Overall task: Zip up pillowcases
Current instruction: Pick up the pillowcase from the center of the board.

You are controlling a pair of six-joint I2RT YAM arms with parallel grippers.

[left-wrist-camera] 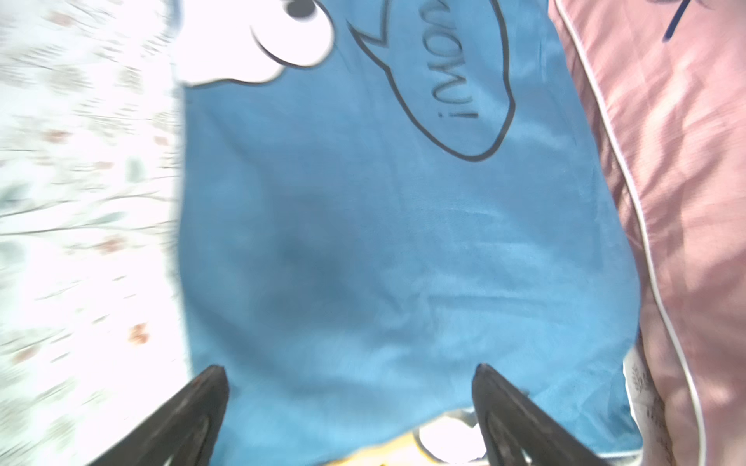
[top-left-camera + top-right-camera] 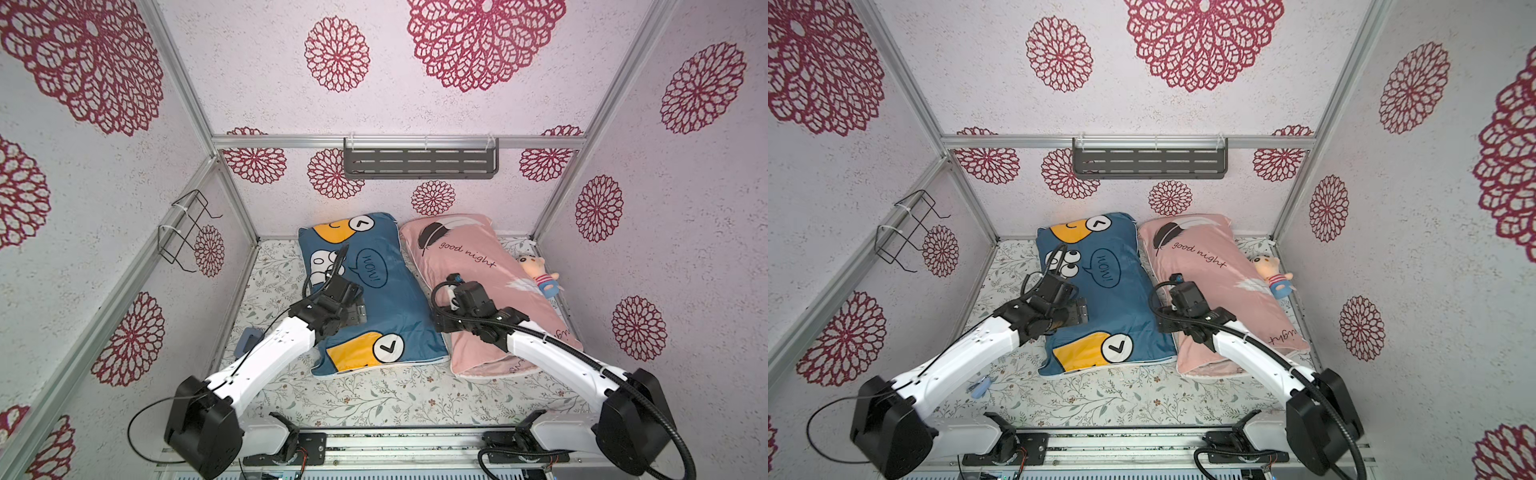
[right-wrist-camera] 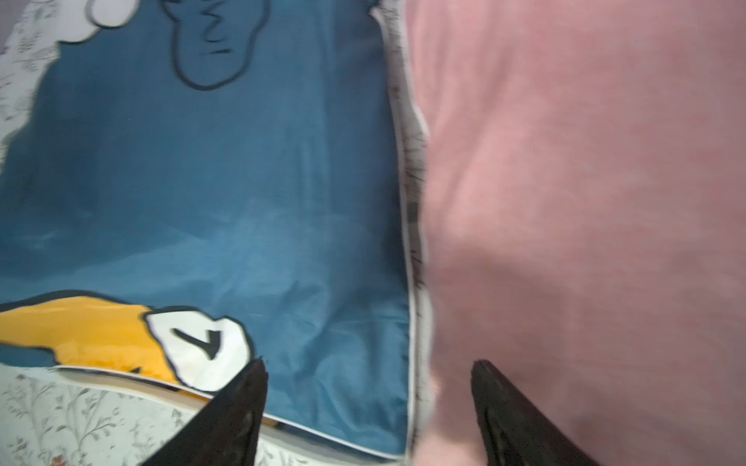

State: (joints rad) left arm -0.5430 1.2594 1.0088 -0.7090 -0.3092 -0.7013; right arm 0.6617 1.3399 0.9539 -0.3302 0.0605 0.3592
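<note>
Seemingly, blue pillowcase: near edge closed, likely zipped.
Pink pillowcase: zip hidden, unclear.
Left jaws: spread, empty.
Right jaws: spread, empty.

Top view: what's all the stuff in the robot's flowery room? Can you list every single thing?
blue pillowcase: 1, blue with orange and white faces, left on the cloth
pink pillowcase: 1, pink, right of the blue one
doll: 1, striped shirt, beside the pink pillowcase
cloth: 1, white with leaves, under everything
shelf: 1, grey, back wall
wire rack: 1, black, left wall
small thing: 1, blue-grey, by the left arm; cannot tell what
arms: 2, white and black; left arm over blue, right arm over pink
pincers: 2, black, open and empty; left pincer, right pincer
</note>
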